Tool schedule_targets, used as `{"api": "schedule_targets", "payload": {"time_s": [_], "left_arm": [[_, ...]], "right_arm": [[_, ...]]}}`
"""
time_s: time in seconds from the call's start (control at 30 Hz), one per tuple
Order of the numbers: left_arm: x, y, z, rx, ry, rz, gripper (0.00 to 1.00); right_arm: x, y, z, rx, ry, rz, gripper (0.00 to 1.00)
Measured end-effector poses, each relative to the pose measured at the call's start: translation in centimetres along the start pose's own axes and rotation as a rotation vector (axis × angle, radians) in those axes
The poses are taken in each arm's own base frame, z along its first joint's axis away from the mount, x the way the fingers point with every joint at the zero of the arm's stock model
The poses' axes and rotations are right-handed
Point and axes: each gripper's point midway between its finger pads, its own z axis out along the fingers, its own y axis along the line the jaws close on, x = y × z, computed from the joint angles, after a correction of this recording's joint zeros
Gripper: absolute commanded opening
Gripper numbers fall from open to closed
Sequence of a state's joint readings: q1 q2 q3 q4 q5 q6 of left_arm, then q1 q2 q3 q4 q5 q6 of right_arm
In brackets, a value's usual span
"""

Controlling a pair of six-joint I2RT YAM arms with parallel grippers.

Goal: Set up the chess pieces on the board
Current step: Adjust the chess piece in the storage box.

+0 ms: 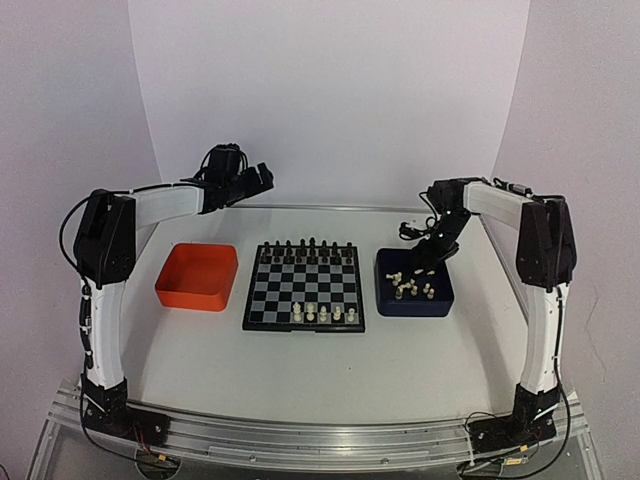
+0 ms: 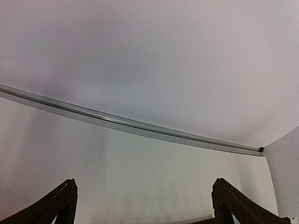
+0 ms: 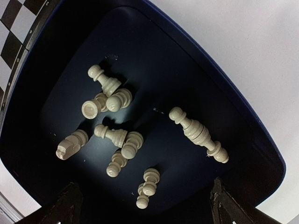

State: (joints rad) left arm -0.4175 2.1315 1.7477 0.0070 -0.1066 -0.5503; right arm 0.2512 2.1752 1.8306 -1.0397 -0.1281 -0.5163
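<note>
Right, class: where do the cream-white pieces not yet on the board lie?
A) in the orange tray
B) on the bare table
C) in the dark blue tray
C: the right wrist view shows the chess pieces lying loose inside the dark blue tray.

Lighting: bright, soft, overhead; shadows faint. Wrist views: lines bowed toward edges. Dark blue tray (image 3: 243, 116): interior dim, sharp.
</note>
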Motion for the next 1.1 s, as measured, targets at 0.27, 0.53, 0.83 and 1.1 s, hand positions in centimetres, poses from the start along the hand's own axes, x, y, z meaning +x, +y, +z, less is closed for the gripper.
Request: {"api": "schedule_targets", "payload": {"time_s": [0.27,0.53,0.83,1.1], "left_arm": [[0.1,0.1,0.1,-0.003,0.003,0.0,1.0],[0.1,0.0,0.4,-0.003,0.003,0.0,1.0],[-0.3,-0.2,0.5,0.002,-0.005,-0.001,1.0],[0.1,0.0,0.8,-0.003,0.001,-0.001,1.0]], "right_arm": [[-0.9,-0.4,-0.6,0.015,-0.022,-0.006,0.86],[-1.7,-0.7,-0.3,0.015,-0.034,-0.01,0.81],[-2.6,-0.7,-0.1,-0.003,-0.054,-0.01,0.81],[-2.6,-0.6,-0.1,-0.007,-0.054,-0.011,0.81]]}}
